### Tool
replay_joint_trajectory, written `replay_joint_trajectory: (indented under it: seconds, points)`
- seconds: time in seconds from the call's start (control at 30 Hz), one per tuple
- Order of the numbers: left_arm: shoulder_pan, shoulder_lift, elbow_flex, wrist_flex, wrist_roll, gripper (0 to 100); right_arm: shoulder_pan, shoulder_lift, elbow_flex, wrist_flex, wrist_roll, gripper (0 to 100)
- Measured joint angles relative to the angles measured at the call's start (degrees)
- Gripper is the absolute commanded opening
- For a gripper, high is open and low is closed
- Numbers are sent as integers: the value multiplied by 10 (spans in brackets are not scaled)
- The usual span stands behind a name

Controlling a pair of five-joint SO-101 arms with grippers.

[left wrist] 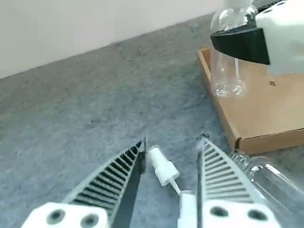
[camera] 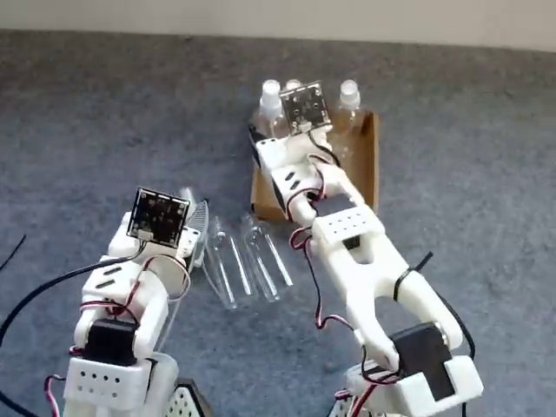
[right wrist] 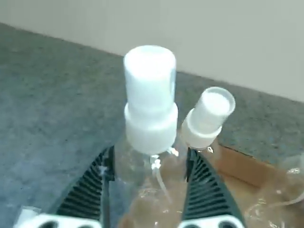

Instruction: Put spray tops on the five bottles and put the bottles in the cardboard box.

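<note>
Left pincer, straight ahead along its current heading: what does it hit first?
Most likely the loose spray top lying on the carpet, framed between the open fingers of the left pincer. Right beside it is another spray top. How far below the tips it lies is hard to judge.

Looks like a plain indoor room, maybe an office or a home corner, cannot tell which; grey short-pile carpet (camera: 95, 113) as working ground; bare pale wall (camera: 174, 13) just behind; white hobby-type robot arms (camera: 369, 261) with loose black cables (camera: 30, 300) lying about.
</note>
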Motion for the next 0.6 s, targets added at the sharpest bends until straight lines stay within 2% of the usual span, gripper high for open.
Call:
replay_joint_trajectory:
  seconds: [0.6]
  points:
    - [0,0,2,0,0,159,24,0,5,6,2,4]
